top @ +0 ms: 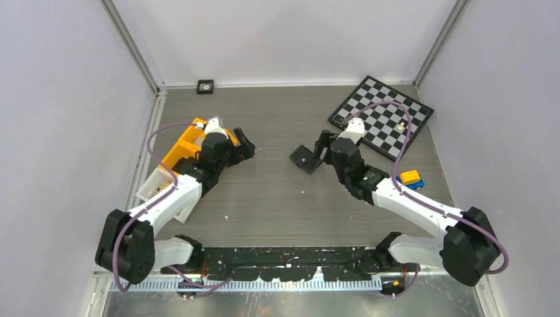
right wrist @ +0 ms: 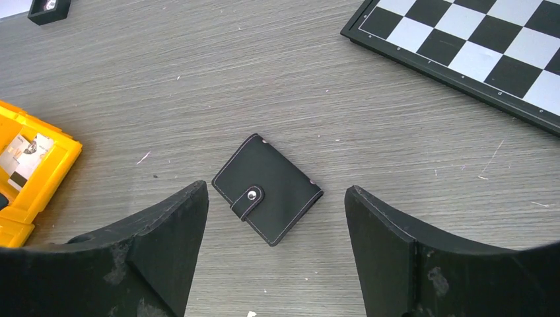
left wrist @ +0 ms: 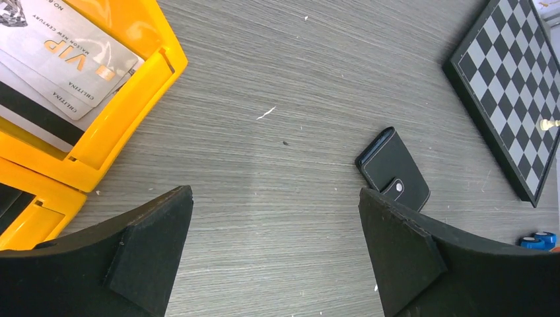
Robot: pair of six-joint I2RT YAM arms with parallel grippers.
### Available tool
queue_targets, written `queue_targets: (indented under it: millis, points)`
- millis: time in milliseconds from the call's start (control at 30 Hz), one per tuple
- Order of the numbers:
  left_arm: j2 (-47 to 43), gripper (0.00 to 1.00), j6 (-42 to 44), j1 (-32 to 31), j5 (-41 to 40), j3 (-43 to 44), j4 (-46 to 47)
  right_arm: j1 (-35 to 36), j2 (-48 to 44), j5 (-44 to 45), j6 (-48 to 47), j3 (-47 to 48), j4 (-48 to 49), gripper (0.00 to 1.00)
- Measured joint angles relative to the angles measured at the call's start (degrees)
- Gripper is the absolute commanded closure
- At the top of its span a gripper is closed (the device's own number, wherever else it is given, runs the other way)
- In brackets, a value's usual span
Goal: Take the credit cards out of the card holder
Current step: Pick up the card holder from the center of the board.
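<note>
Jaws wide and empty on both: left gripper point(left wrist: 276, 198) beside the orange bin point(left wrist: 135, 122) holding credit cards point(left wrist: 63, 49), right gripper point(right wrist: 276, 193) facing the closed card holder point(left wrist: 391, 166), chessboard point(right wrist: 462, 46) nearby.

The card holder point(right wrist: 267, 189) looks like matt black leather with pale stitching and a shiny metal snap point(right wrist: 251, 194). The table point(right wrist: 264, 79) is dull grey wood-grain, lightly scratched. The bin point(left wrist: 132, 112) is smooth glossy orange plastic, and the credit cards point(left wrist: 66, 39) in it look like satin silver-grey plastic.
</note>
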Motion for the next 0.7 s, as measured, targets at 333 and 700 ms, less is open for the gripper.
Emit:
queue_targets:
  millis: [333,700]
  points:
    - [-2.4,0.0,-5.5,2.3,-0.7,-3.0,0.2,0.0,2.1,-1.7,-0.2,0.0,-1.2,0.0]
    - [-0.4,0.0,-1.5,-5.8,0.7,-2.9,3.2,-0.3,13.9,-5.2,0.1,7.4,-7.6,0.18]
